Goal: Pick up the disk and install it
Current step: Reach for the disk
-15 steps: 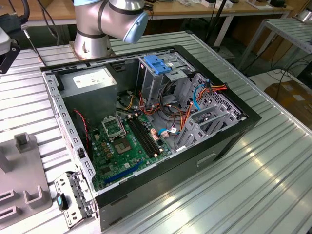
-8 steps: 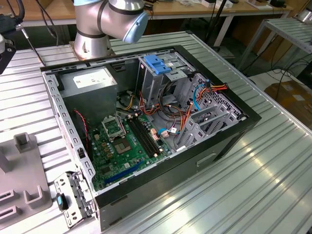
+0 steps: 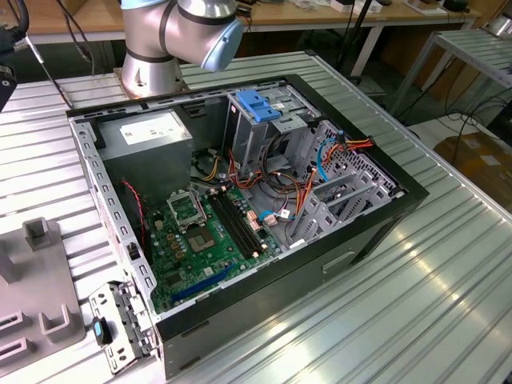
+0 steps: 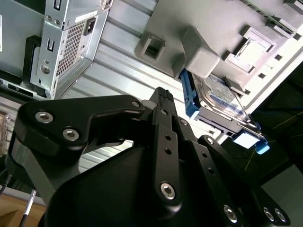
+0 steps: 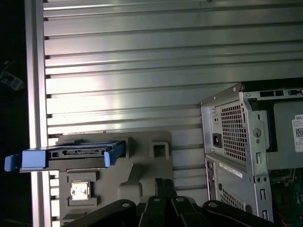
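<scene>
In the exterior view, a grey holder (image 3: 40,296) lies on the ribbed metal table (image 3: 416,320), by the table's edge at the exterior view's left. Next comes the open computer case (image 3: 376,240), in the middle of the table. It has a green board (image 3: 200,240) on its floor and a blue plate (image 3: 260,104) on top of its metal cage. The arm (image 3: 172,36) stands on the table behind the case.

In both wrist views the disk (image 5: 66,156), grey with a blue frame, sits on the grey holder, at the holder's end near the table's edge. The black gripper (image 5: 164,187) is over the holder, apart from the disk. It has hold of nothing that I can see. It is shut.
</scene>
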